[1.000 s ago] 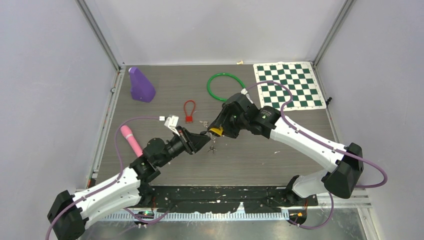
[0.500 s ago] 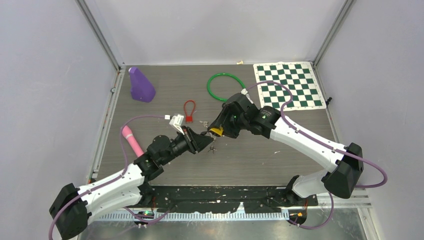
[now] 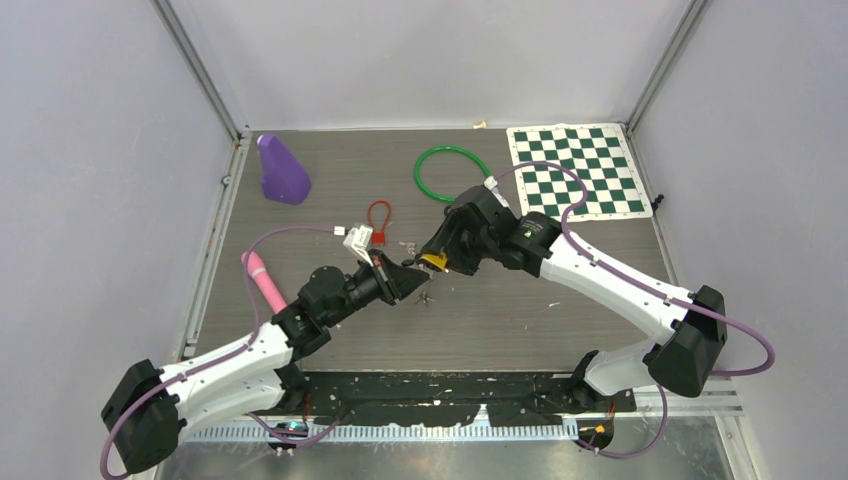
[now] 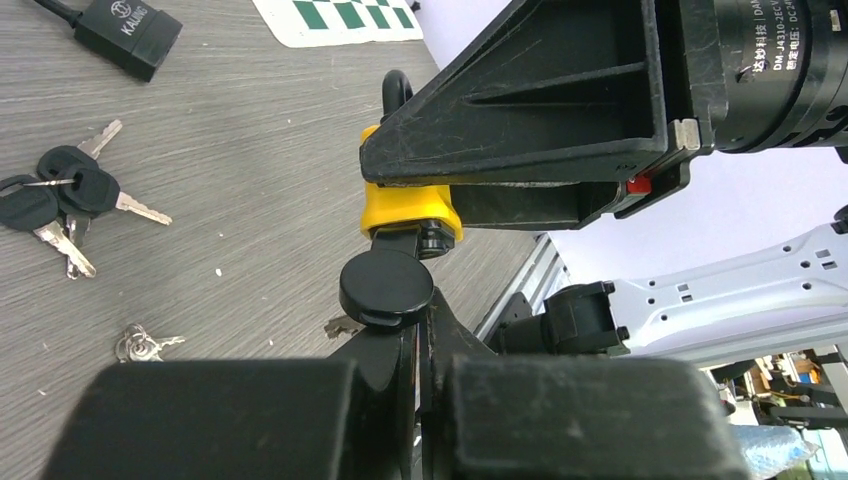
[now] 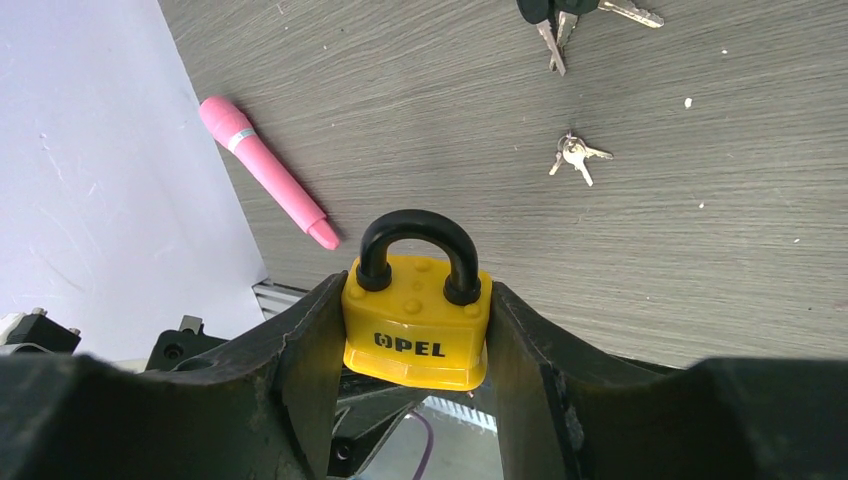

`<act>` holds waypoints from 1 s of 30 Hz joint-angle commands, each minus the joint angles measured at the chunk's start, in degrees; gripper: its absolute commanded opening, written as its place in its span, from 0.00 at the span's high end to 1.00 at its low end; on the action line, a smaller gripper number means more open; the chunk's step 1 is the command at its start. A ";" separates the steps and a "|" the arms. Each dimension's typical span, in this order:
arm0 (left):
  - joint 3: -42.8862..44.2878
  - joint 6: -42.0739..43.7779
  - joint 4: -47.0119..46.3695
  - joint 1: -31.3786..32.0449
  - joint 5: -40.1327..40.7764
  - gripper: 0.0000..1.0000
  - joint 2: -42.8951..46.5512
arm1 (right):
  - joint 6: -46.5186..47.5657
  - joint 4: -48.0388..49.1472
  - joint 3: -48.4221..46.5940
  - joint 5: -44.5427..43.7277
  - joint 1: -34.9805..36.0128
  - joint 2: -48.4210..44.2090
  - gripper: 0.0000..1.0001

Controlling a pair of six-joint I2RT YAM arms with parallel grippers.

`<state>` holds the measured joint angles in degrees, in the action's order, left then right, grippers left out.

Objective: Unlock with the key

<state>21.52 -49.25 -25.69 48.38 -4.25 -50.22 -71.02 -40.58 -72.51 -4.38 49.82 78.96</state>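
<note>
**Key at the keyway.** The right tool (image 5: 416, 300), part-open, clamps the yellow padlock (image 5: 417, 335) by its sides and holds it raised off the counter (image 5: 620, 250). The black-headed key (image 4: 386, 290) stands at the padlock's underside, apparently seated in the keyway. The left tool (image 4: 420, 335) is closed tight with the key's head at its tips — whether it truly pinches the head cannot be told. Next, probably, comes a turn about the key's axis — this needs a firm pinch and a steady padlock.

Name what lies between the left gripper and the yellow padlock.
A black-headed key, in the left wrist view: head at the left gripper, shaft reaching the yellow padlock from below.
</note>
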 commanded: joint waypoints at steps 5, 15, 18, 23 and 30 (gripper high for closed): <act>5.15 8.19 1.82 0.43 3.63 1.00 1.54 | -2.55 3.14 0.28 1.14 1.65 -2.65 0.95; 8.87 41.92 11.50 12.52 22.88 1.00 1.33 | -2.02 1.82 -1.06 6.92 1.08 0.23 0.95; 9.86 48.51 11.46 17.17 29.38 1.00 -0.30 | -2.20 1.82 -1.05 7.95 0.78 0.85 0.95; 10.90 57.53 9.81 24.27 38.73 1.00 -3.96 | -2.19 1.47 -0.99 9.49 0.48 1.74 0.95; 11.13 65.74 8.21 31.24 44.63 0.71 -4.74 | -0.64 0.44 0.29 7.84 -1.25 0.35 0.95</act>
<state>30.00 8.38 -12.21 76.47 35.09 -55.44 -71.90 -42.44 -72.10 1.13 49.19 81.06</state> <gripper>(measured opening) 0.207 0.539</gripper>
